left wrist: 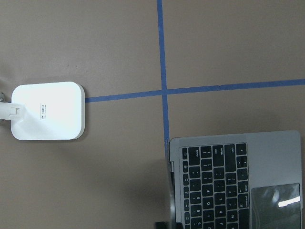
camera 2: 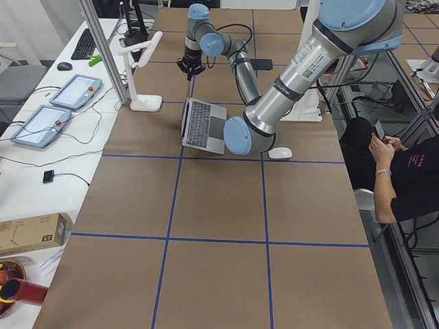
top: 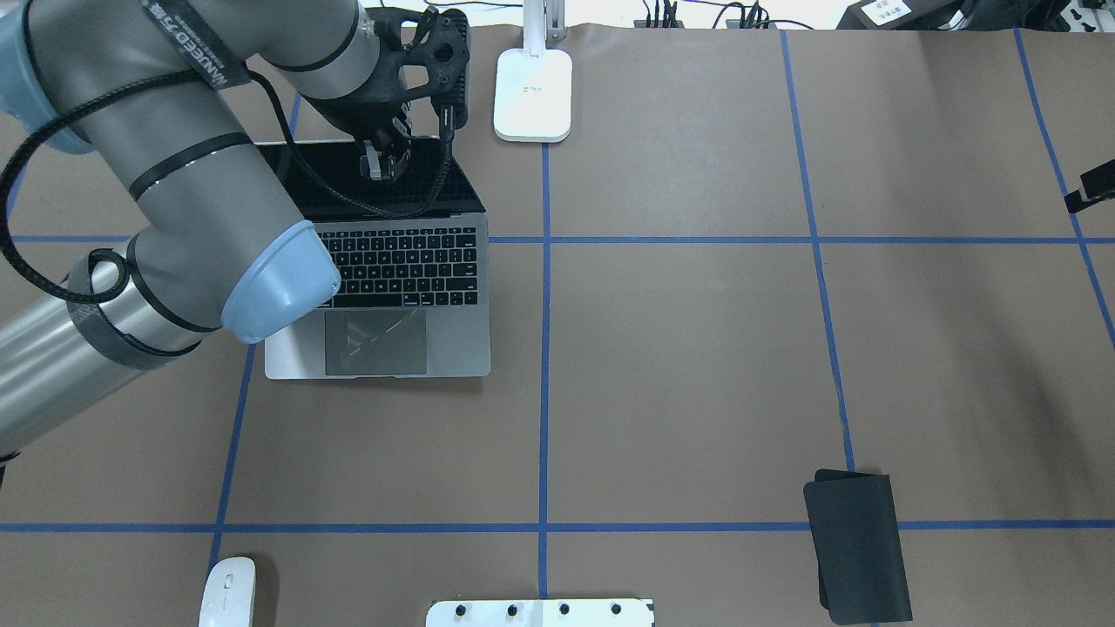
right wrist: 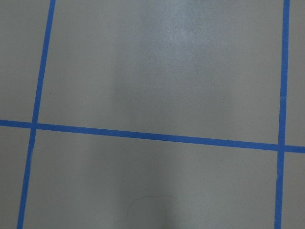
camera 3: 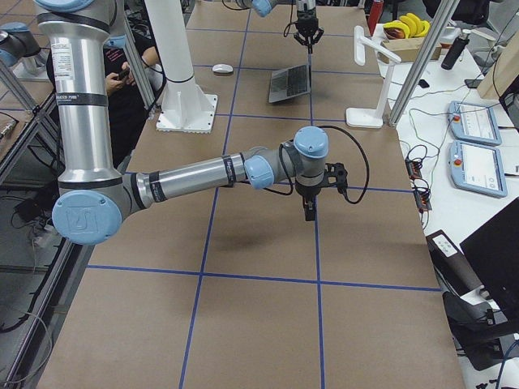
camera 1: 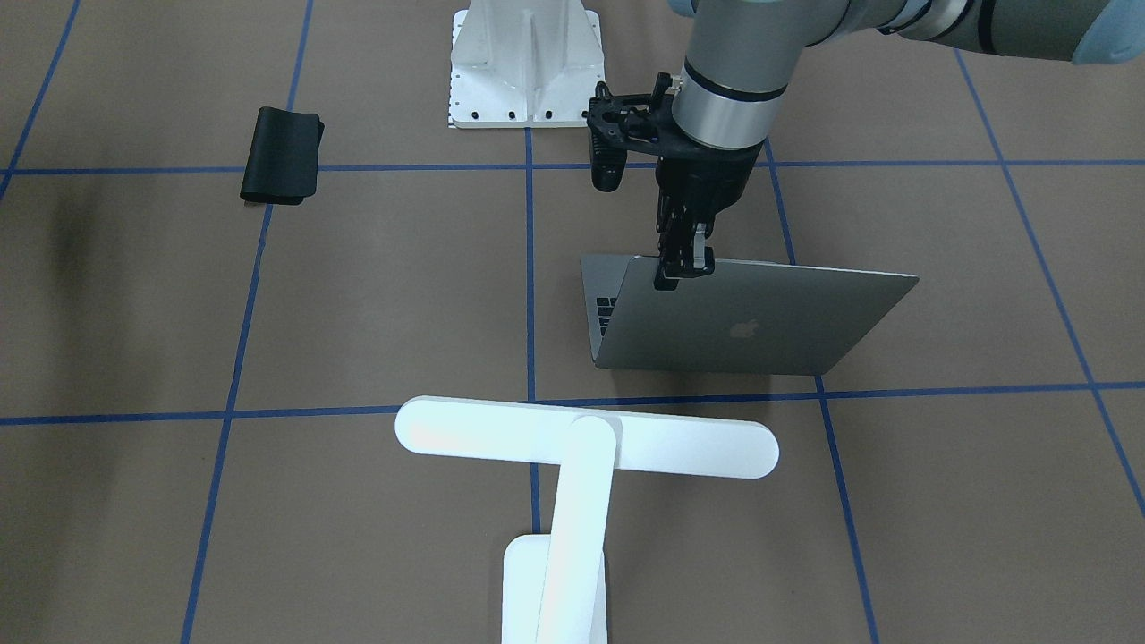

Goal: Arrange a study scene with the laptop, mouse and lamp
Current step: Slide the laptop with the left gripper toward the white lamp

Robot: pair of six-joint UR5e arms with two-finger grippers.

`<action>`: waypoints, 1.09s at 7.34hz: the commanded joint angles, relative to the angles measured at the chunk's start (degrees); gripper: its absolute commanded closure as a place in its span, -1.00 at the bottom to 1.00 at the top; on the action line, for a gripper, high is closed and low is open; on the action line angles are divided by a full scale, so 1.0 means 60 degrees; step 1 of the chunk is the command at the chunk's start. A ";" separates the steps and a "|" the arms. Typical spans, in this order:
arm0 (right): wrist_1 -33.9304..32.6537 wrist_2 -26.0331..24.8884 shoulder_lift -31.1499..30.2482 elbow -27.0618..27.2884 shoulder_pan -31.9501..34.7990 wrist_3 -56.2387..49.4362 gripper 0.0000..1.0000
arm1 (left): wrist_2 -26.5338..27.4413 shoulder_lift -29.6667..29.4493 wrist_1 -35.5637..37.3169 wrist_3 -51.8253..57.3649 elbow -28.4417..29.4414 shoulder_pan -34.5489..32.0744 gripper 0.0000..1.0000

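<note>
The laptop (camera 1: 760, 326) stood open on the worktop (camera 1: 358, 295), on my left half, lid raised; my left fingers (camera 1: 699, 253) were clamped on the lid's top edge; the lamp (camera 1: 586, 436) stood just beyond; the mouse (top: 228, 592) lay well apart, near my base; my right fingers (camera 3: 308, 212) hung over the worktop, apart or together I could not tell.

I see a brown table (top: 679, 366) crossed by a grid of blue tape lines (top: 544, 348). The laptop (camera 1: 760, 322) is grey, with a pale logo (camera 1: 744, 328) and black keys (top: 401, 266). Lamp (camera 1: 586, 438) and mouse (top: 228, 592) are white; mat (top: 858, 544) and left gripper (camera 1: 684, 268) are black
</note>
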 commanded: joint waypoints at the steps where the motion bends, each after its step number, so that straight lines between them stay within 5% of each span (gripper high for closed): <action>1: 0.0000 0.0000 0.0000 0.0004 0.0007 0.0000 -1.00 | 0.0326 -0.0038 -0.0094 -0.0033 0.0038 0.0009 1.00; 8: 0.0000 0.0000 0.0000 -0.0084 0.0007 -0.0015 -1.00 | 0.0417 -0.0302 -0.0637 -0.0443 0.0463 0.0141 1.00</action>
